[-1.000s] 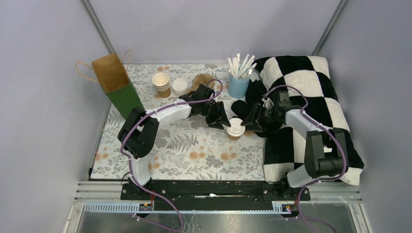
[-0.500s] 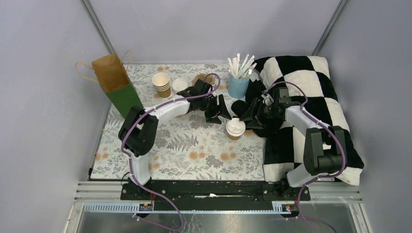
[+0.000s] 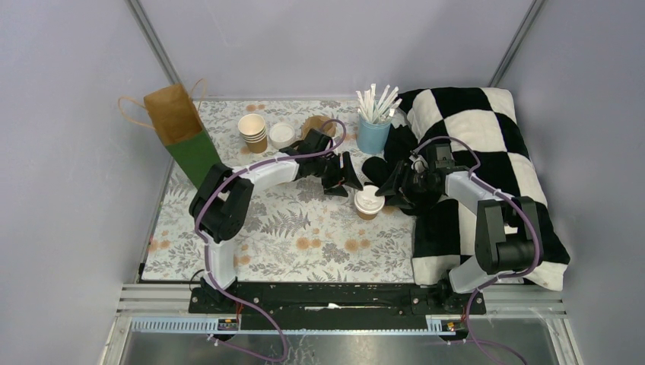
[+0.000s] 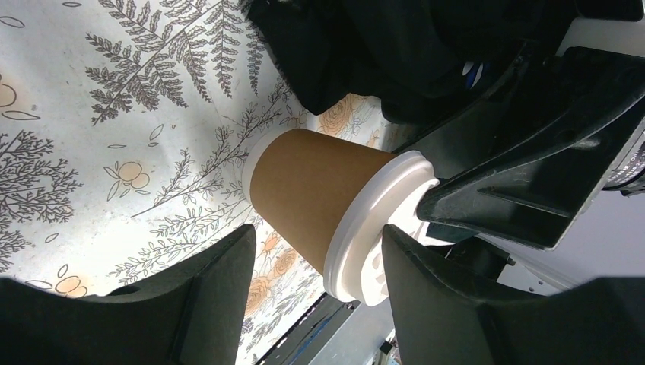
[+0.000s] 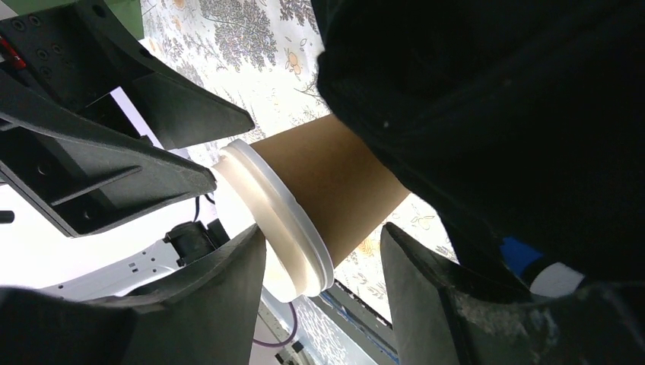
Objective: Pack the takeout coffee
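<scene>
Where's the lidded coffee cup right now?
In the top view the lidded cup stands on the floral mat between the left gripper and right gripper, beside the checkered blanket.

Seen from above, with 12 o'clock at the far wall, directions are taken from the lidded paper cup (image 3: 369, 202). The left gripper (image 3: 348, 181) crowds 10 to 11 o'clock with its jaws spread. The right gripper (image 3: 389, 188) crowds 2 o'clock, also spread, leaving little room between them. The blue straw cup (image 3: 373, 135) blocks 12 o'clock farther back. The checked blanket (image 3: 487, 152) fills 1 to 4 o'clock. From 6 round to 9 o'clock the floral cloth (image 3: 304, 243) lies bare. The cup stack (image 3: 252, 133), loose lid (image 3: 281, 135) and paper bag (image 3: 182, 129) stand well apart at 10 o'clock.
</scene>
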{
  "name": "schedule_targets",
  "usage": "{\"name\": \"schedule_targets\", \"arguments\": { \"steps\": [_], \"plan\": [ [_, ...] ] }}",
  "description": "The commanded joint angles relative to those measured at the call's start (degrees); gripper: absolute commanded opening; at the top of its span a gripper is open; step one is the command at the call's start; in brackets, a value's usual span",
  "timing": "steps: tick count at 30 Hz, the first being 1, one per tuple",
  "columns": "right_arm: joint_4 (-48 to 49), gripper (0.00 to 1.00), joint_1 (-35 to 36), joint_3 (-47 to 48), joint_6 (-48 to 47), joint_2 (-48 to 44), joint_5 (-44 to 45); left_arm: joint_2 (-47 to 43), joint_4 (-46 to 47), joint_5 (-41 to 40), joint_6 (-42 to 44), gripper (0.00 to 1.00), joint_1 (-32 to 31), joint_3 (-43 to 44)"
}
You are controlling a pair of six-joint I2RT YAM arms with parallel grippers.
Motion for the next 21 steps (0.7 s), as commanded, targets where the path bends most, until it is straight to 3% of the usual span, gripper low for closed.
{"name": "schedule_targets", "arguments": {
  "steps": [1, 8, 16, 21],
  "plan": [
    [-2.50, 0.62, 0.19, -2.01, 0.54, -0.44, 4.66, -1.04, -3.04, -3.28, 2.39, 0.64, -0.15, -2.67],
    [-7.12, 0.68, 0.30, 5.68, -0.94, -3.23, 2.26, -1.28, -4.51, -2.93, 3.40, 0.66, -0.15, 0.23],
    [2.90, 0.65, 0.25, -3.08, 3.78, 0.45, -0.10, -0.95, -2.95, -3.22, 3.16, 0.66, -0.24, -2.19],
    [1.16, 0.63, 0.30, -2.37, 2.83, -0.43, 1.08, -0.97, -2.96, -3.33, 3.30, 0.66, -0.24, -2.54]
  ]
}}
